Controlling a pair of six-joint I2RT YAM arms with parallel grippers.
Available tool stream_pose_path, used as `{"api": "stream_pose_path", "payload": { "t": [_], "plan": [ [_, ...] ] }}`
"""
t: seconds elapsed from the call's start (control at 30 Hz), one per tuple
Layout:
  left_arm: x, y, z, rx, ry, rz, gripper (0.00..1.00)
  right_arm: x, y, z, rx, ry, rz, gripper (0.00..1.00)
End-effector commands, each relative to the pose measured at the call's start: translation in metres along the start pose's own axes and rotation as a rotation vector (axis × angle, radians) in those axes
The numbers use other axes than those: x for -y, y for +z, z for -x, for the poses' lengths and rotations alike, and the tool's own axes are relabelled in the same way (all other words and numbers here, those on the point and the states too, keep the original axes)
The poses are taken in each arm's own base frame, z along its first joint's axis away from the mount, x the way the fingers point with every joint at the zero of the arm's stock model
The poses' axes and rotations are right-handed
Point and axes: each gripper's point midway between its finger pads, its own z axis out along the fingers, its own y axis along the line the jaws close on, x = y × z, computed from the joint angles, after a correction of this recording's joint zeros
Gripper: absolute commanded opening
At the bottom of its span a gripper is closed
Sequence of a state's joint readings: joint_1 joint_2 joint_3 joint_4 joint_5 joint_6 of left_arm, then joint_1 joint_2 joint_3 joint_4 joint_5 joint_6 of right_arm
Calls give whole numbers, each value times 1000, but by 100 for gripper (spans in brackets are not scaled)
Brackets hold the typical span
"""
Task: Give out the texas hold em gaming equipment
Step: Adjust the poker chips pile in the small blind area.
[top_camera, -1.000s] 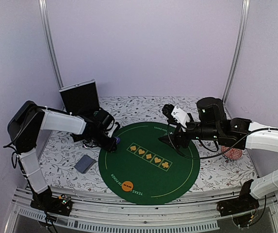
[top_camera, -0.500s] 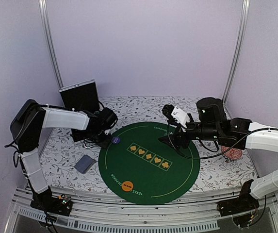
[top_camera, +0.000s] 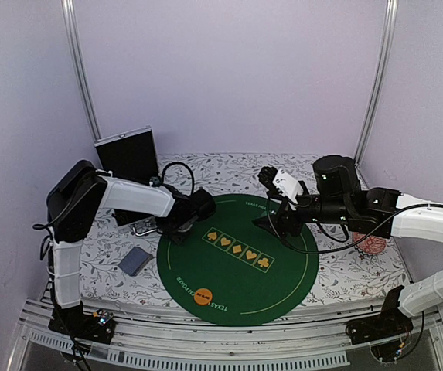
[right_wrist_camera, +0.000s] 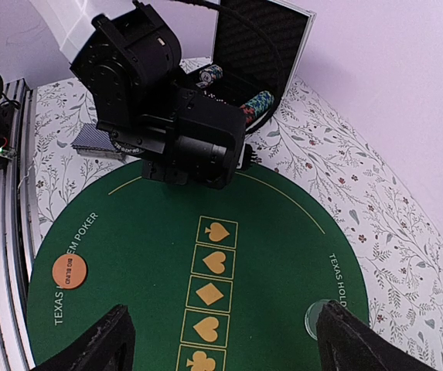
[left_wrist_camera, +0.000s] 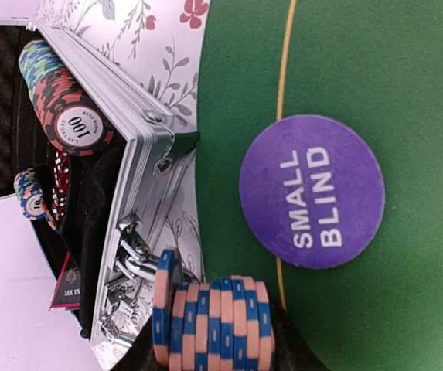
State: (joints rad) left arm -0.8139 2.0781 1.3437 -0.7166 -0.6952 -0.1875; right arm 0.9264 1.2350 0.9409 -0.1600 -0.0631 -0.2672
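Note:
My left gripper (top_camera: pixel 190 222) is at the left edge of the green poker mat (top_camera: pixel 236 278), opening around a short stack of blue and peach poker chips (left_wrist_camera: pixel 213 317). A purple disc marked SMALL BLIND (left_wrist_camera: pixel 311 191) lies on the mat just beyond the stack. My right gripper (right_wrist_camera: pixel 223 313) is open and empty above the mat's right side, with a clear disc (right_wrist_camera: pixel 316 318) under its right finger. An orange disc (top_camera: pixel 202 295) lies at the mat's near edge. A deck of grey-blue cards (top_camera: pixel 136 260) lies left of the mat. No triangle marker shows.
An open metal case (top_camera: pixel 128 158) stands at the back left with more chip stacks (left_wrist_camera: pixel 70 116) inside; its corner and latch are close to my left gripper. A red object (top_camera: pixel 372 243) lies at the right, behind my right arm. Five suit boxes (top_camera: pixel 238 249) cross the mat's middle.
My left arm has turned its wrist at the mat's left edge and now covers the purple disc in the top view. The right arm has not moved.

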Motion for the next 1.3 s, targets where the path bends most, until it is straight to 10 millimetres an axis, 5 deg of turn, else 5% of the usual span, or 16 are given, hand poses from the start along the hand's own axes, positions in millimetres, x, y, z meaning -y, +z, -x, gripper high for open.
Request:
{"api": "stream_pose_path", "payload": {
  "t": [0.0,0.3,0.6,0.73,0.87,1.13,1.27],
  "plan": [
    [52,5,-10,-29,43,-148,31,-1,-4,-2,2,11,3,83],
    [86,-3,-20,-56,44,-302,48,-1,-4,-3,-1,5,1,84],
    [97,-23,-11,-32,28,-413,58,0,-6,-2,3,8,-3,84],
    [94,-29,-9,-20,27,-425,67,0,-7,-2,4,8,-4,84],
    [94,-34,-8,-20,32,-448,97,0,-7,-2,2,9,-4,84],
    [77,-68,17,79,-1,-505,98,-1,-9,1,11,16,-1,84],
    [49,-95,40,175,-73,-573,98,2,-19,13,63,27,-14,84]
  ]
}}
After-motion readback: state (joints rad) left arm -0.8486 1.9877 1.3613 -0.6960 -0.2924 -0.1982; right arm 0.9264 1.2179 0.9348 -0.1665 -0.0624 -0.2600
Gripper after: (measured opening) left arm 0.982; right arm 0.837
